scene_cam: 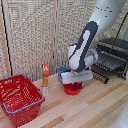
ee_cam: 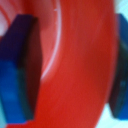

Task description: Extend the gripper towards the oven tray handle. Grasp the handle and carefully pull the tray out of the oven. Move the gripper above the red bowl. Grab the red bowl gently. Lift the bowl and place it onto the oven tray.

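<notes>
Red bowl (scene_cam: 73, 89) sits on the wooden table (scene_cam: 95, 107), under the claw (scene_cam: 74, 82), but the relation that matters is not just straight down: the claw is offset to the bowl's right side in the exterior view, the white block hangs over the rim. In the wrist view the red bowl (ee_cam: 75, 65) fills the frame, with one dark blue finger (ee_cam: 17, 70) on one side and the other at the opposite edge, so only the bowl's side wall lies between the fingers. We read the claw (ee_cam: 67, 67) as astride the bowl's rim, one finger inside; whether the pads already touch the rim we cannot tell, too blurred. The bowl is round, so no long axis to line up with. The oven (scene_cam: 113, 52) stands toward the exterior view's right and further back, its tray (scene_cam: 110, 62) already drawn out over the open door; we judge that the carry goes that way once the bowl is lifted. The tray handle is too small to make out. Count: one arm, one claw, one red bowl, one oven, one tray, one red wire basket (scene_cam: 19, 97) at the exterior view's left, one orange box (scene_cam: 45, 77) between basket and bowl. The basket is well apart from the bowl.
</notes>
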